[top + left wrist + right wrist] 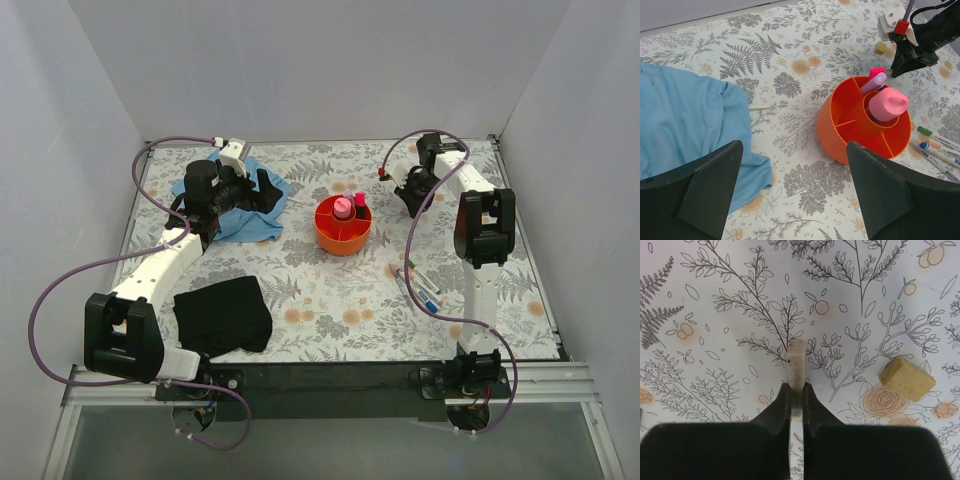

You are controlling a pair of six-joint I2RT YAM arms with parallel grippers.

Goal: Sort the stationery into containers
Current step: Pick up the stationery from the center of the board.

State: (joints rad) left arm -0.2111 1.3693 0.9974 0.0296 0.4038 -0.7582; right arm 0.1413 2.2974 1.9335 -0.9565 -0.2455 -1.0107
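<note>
Your right claw (796,388) pinches a pale block (796,356). Its near end is hidden between the fingers, so you can't tell what it is. A yellow block (907,378) lies at its 3 o'clock. Your left claw (795,145) gapes wide beside the blue cloth (685,120). The orange bowl (837,132) holds the pink bottle (887,104) in its centre well. Markers (940,150) at its 4 o'clock are cut off by the frame edge.

From what we can see, the orange bowl (832,135) is smooth, slightly shiny plastic, and so is the pink bottle (888,104) in it. The blue cloth (685,125) looks like soft matt fabric, the black cloth (222,312) too. The desk (790,165) has a matt floral-print cover. The right end effector (796,387) is matt black plastic, the pale stick (796,357) in it looks waxy, and the yellowish block (907,379) is grainy and dull.
</note>
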